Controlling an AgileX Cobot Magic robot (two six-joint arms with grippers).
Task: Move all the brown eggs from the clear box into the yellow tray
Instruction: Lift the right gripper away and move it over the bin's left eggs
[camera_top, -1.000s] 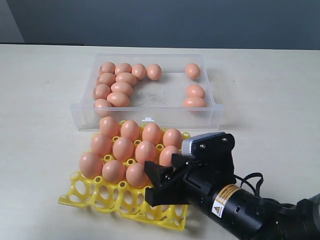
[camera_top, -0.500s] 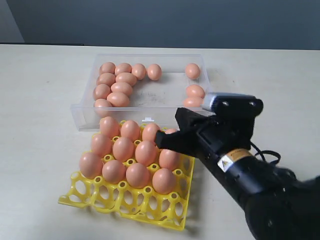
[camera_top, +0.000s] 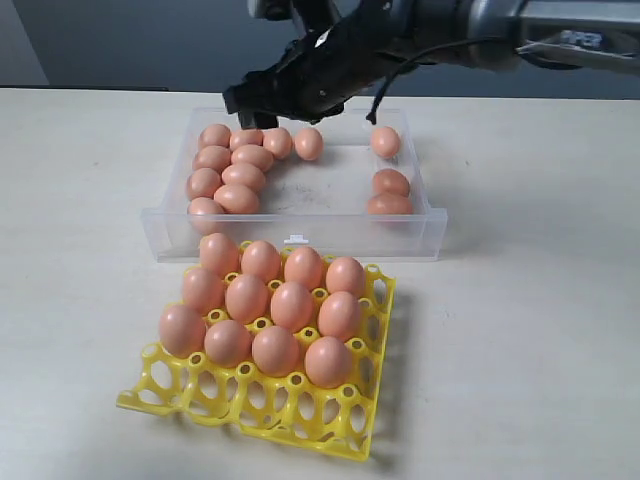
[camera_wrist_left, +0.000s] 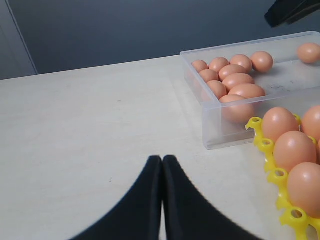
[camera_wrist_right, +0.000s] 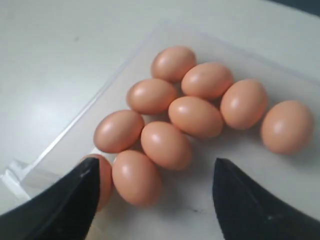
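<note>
Several brown eggs (camera_top: 230, 175) lie in the clear box (camera_top: 300, 235): a cluster at its left end and three at its right end (camera_top: 388, 182). More eggs (camera_top: 275, 300) fill the cups at the back of the yellow tray (camera_top: 250, 400), in front of the box. My right gripper (camera_top: 258, 103) hangs open over the box's far left corner. In the right wrist view the gripper (camera_wrist_right: 156, 167) is empty above the egg cluster (camera_wrist_right: 196, 116), with one egg (camera_wrist_right: 136, 177) just inside one finger. My left gripper (camera_wrist_left: 162, 159) is shut, empty, well above bare table left of the box (camera_wrist_left: 210, 120).
The right arm (camera_top: 480, 30) reaches in from the upper right above the box's back wall. The tray's front row of cups (camera_top: 300, 415) holds nothing. The box floor (camera_wrist_right: 195, 215) is bare between the two egg groups. Pale tabletop (camera_top: 520, 330) surrounds box and tray.
My right gripper rose from the tray's front right corner, leaving an egg in a cup there, then swung up and across to the box's far left end. The left gripper's motion cannot be judged.
</note>
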